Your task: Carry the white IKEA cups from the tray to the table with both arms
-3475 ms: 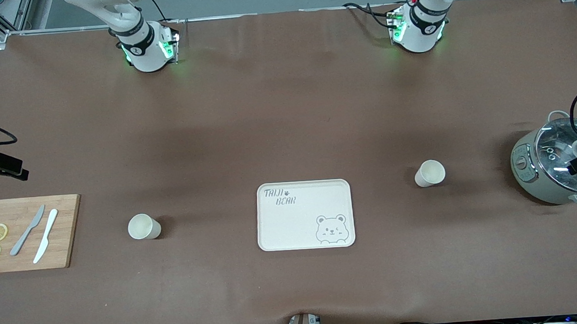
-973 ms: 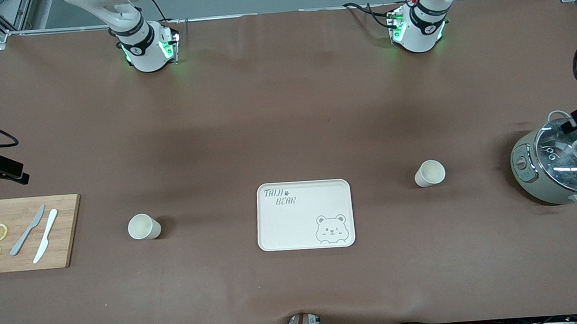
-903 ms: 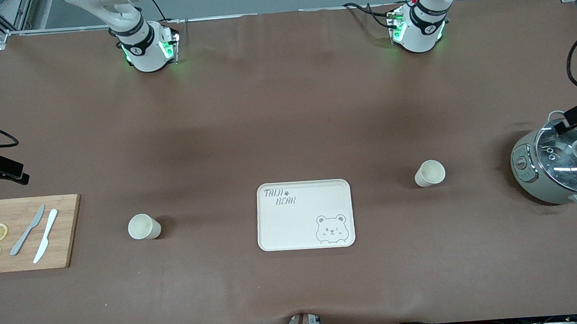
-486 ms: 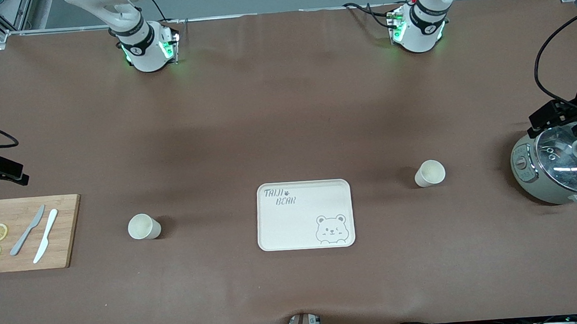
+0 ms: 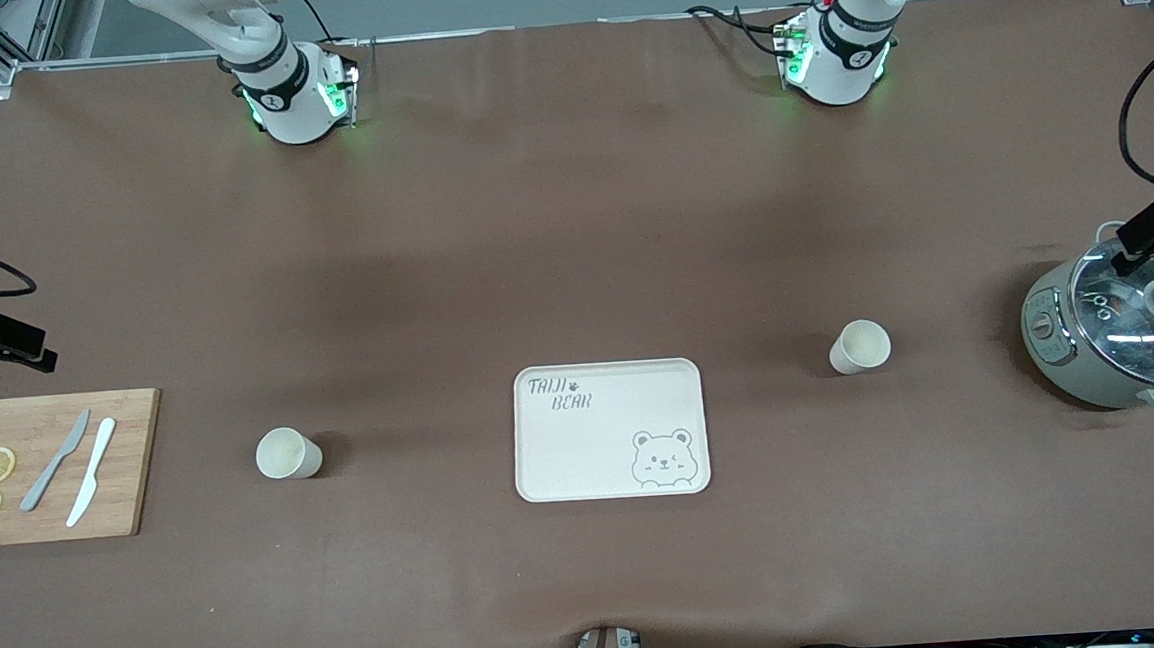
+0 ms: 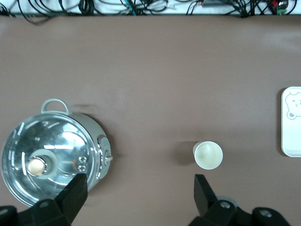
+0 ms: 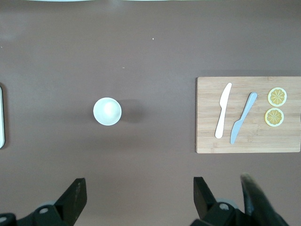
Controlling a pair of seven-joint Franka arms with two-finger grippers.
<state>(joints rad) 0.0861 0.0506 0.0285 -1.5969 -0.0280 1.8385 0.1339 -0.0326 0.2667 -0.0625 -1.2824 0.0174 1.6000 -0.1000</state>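
Note:
Two cream-white cups stand upright on the brown table, one on each side of the bear-printed tray. One cup is toward the left arm's end and also shows in the left wrist view. The other cup is toward the right arm's end and also shows in the right wrist view. My left gripper is open and empty, high over bare table between the pot and its cup. My right gripper is open and empty, high over bare table between its cup and the cutting board.
A grey-green pot with a glass lid stands at the left arm's end. A wooden cutting board with two knives and two lemon slices lies at the right arm's end. Black parts of both hands show at the view's side edges.
The left hand's black part has shifted about over the pot: off the lid, toward the cup, then back to the pot's rim. The right hand barely moved. The cups stayed put.

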